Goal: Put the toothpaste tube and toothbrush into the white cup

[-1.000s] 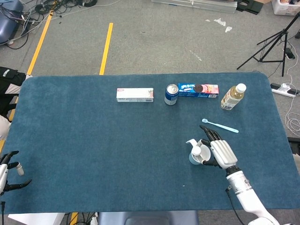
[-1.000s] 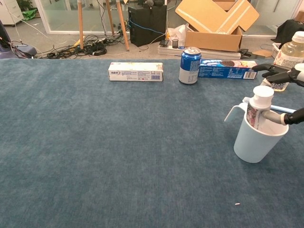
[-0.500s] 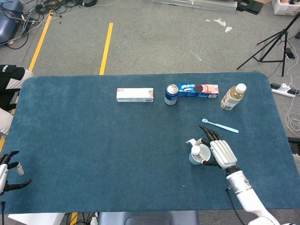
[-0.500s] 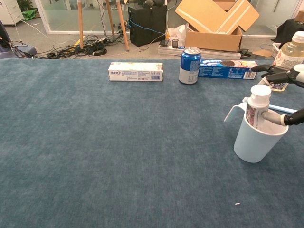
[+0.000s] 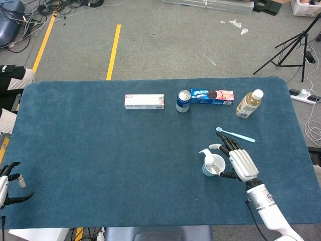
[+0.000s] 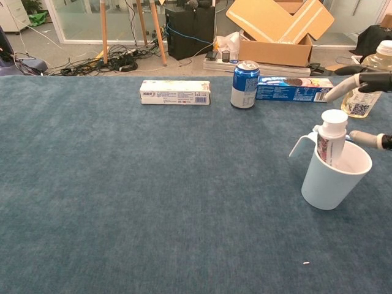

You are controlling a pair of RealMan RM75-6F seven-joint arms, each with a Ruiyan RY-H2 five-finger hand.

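Observation:
The white cup stands at the right front of the table. The toothpaste tube stands inside it, cap up, leaning on the rim. My right hand hovers just right of the cup with fingers spread, holding nothing. Its fingers show above and behind the cup in the chest view. The light blue toothbrush lies flat on the cloth behind the hand. My left hand hangs off the table's front left corner, fingers apart and empty.
Along the back stand a toothpaste box, a blue soda can, a cookie pack and a drink bottle. The blue cloth covers the whole table.
My right hand has let go of the toothpaste tube and drawn back to the right, fingers lifted. The tube now stands in the cup by itself. The left hand has not moved.

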